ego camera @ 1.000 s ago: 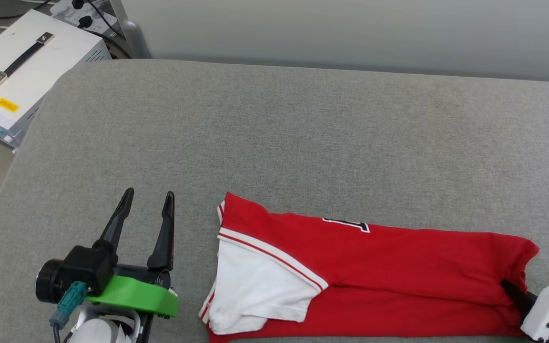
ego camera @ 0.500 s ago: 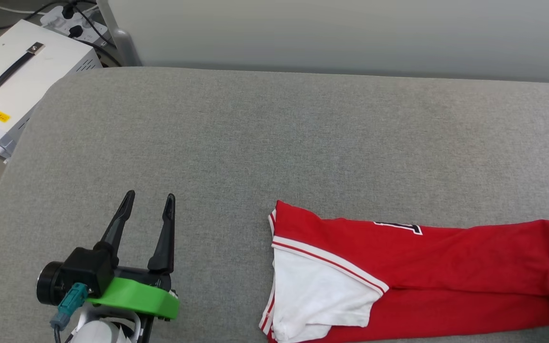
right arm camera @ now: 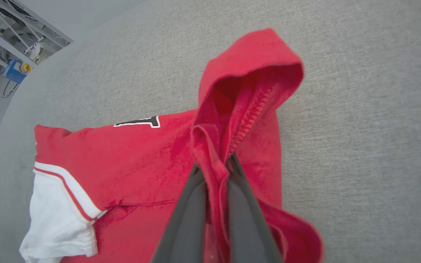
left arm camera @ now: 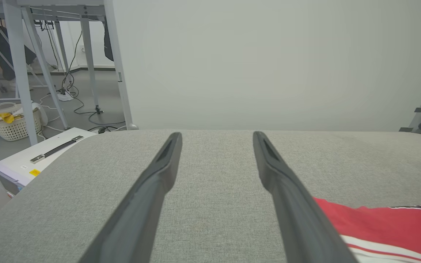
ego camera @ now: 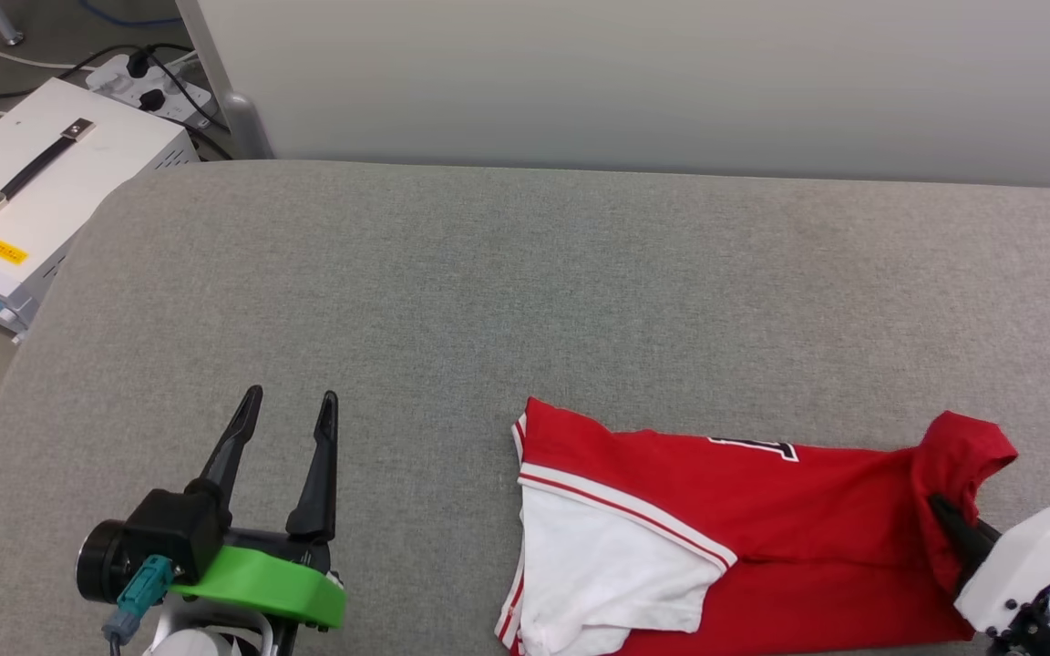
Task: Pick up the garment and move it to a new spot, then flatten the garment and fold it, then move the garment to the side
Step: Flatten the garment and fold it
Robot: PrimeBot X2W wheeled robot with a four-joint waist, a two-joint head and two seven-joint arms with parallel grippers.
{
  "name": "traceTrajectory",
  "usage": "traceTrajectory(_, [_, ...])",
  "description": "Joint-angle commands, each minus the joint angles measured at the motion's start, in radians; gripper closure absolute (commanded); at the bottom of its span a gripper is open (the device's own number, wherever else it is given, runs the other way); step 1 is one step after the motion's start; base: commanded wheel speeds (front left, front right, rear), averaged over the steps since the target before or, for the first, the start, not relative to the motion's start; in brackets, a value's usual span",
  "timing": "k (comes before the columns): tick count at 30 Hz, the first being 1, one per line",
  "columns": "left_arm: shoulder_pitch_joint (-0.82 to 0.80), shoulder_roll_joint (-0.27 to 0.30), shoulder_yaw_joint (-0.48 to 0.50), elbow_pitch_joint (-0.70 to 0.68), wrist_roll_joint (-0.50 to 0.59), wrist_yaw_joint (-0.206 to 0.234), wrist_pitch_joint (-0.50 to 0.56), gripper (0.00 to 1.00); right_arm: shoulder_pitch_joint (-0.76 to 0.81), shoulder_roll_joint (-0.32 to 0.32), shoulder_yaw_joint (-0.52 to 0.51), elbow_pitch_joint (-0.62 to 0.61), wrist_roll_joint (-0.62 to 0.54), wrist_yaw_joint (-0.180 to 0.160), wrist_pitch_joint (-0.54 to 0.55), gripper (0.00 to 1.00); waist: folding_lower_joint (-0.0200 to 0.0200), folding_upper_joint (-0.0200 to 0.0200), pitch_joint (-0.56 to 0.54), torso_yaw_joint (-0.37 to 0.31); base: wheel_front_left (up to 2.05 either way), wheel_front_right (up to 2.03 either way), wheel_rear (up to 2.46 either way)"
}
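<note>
The garment [ego camera: 762, 528] is a red T-shirt with a white sleeve [ego camera: 598, 574], lying folded lengthwise on the grey cushion near its front edge. My right gripper [ego camera: 940, 510] is shut on the hem end of the garment [right arm camera: 239, 109] and lifts that end off the cushion, so it folds back toward the sleeve. In the right wrist view the red cloth is pinched between the two dark fingers [right arm camera: 192, 204]. My left gripper [ego camera: 293, 405] stands open to the left of the garment, apart from it, with nothing between its fingers [left arm camera: 159, 175]. A corner of the garment [left arm camera: 386, 226] lies at its right.
The grey cushion [ego camera: 488, 301] stretches wide behind and left of the garment. A white box with a black handle [ego camera: 42, 191] stands off the cushion's left end, with cables and a power strip [ego camera: 151, 77] behind it. A pale wall [ego camera: 671, 82] rises behind the cushion.
My right gripper has carried the garment's hem end up and leftward, so the shirt looks shorter. The head camera has shifted across the frames. The left gripper has kept its pose.
</note>
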Motion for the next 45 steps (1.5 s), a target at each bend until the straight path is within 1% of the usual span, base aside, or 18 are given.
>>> traceTrajectory(1, [0.021, -0.008, 0.001, 0.005, -0.011, -0.003, -0.006, 0.0, 0.013, 0.023, 0.01, -0.021, 0.003, -0.001, 0.011, 1.0, 0.0, 0.0116, -0.005, 0.003, 0.0, 0.0, 0.0])
traceTrajectory(5, [0.026, -0.011, -0.004, 0.011, -0.014, -0.003, -0.006, 0.0, 0.013, 0.103, 0.048, -0.077, -0.001, -0.001, 0.058, 1.0, 0.0, 0.0116, -0.015, 0.01, 0.0, 0.0, 0.0])
traceTrajectory(8, [0.027, -0.013, -0.007, 0.014, -0.016, -0.003, -0.006, 0.0, 0.007, 0.139, 0.098, -0.097, 0.001, -0.001, 0.076, 1.0, 0.0, 0.0116, -0.023, 0.016, 0.0, 0.0, 0.0])
traceTrajectory(11, [0.028, -0.014, -0.01, 0.019, -0.017, -0.003, -0.006, 0.0, -0.002, 0.163, 0.14, -0.098, 0.031, -0.001, 0.077, 1.0, 0.0, 0.0116, -0.03, 0.024, 0.0, 0.0, 0.0])
traceTrajectory(14, [0.027, -0.015, -0.013, 0.02, -0.019, -0.003, -0.006, 0.0, -0.01, 0.168, 0.191, -0.082, 0.083, -0.001, 0.061, 1.0, 0.0, 0.0116, -0.033, 0.033, 0.0, 0.0, 0.0])
traceTrajectory(17, [0.027, -0.013, -0.015, 0.02, -0.02, -0.003, -0.006, 0.0, -0.024, 0.168, 0.255, -0.046, 0.135, -0.001, 0.02, 1.0, 0.0, 0.0116, -0.034, 0.041, 0.0, 0.0, 0.0])
traceTrajectory(23, [0.028, -0.014, -0.015, 0.023, -0.024, -0.003, -0.006, 0.0, -0.071, 0.169, 0.374, 0.044, 0.193, -0.001, -0.067, 1.0, 0.0, 0.0116, -0.028, 0.059, 0.0, 0.0, 0.0])
traceTrajectory(30, [0.019, -0.012, -0.021, 0.03, -0.026, -0.003, -0.006, 0.0, -0.131, 0.169, 0.454, 0.147, 0.217, -0.001, -0.138, 1.0, 0.0, 0.0116, -0.016, 0.077, 0.0, 0.0, 0.0])
traceTrajectory(31, [0.018, -0.012, -0.021, 0.03, -0.026, -0.003, -0.006, 0.0, -0.139, 0.169, 0.465, 0.158, 0.218, -0.001, -0.148, 0.78, 0.0, 0.0116, -0.014, 0.079, 0.0, 0.0, 0.0])
traceTrajectory(32, [0.016, -0.012, -0.021, 0.03, -0.027, -0.003, -0.006, 0.0, -0.146, 0.169, 0.473, 0.167, 0.217, -0.001, -0.157, 0.0, 0.0, 0.0116, -0.013, 0.08, 0.0, 0.0, 0.0])
traceTrajectory(35, [0.017, -0.012, -0.018, 0.031, -0.028, -0.003, -0.006, 0.0, -0.164, 0.169, 0.516, 0.189, 0.233, -0.001, -0.168, 0.0, 0.0, 0.0116, -0.012, 0.079, 0.0, 0.0, 0.0])
traceTrajectory(41, [0.018, -0.01, -0.007, 0.031, -0.025, -0.003, -0.006, 0.0, -0.187, 0.169, 0.606, 0.156, 0.291, -0.001, -0.174, 0.0, 0.0, 0.0116, -0.012, 0.067, 0.0, 0.0, 0.0])
traceTrajectory(45, [0.016, -0.01, -0.001, 0.029, -0.023, -0.003, -0.006, 0.0, -0.205, 0.169, 0.618, 0.122, 0.278, -0.001, -0.184, 0.0, 0.0, 0.0116, -0.014, 0.055, 0.0, 0.0, 0.0])
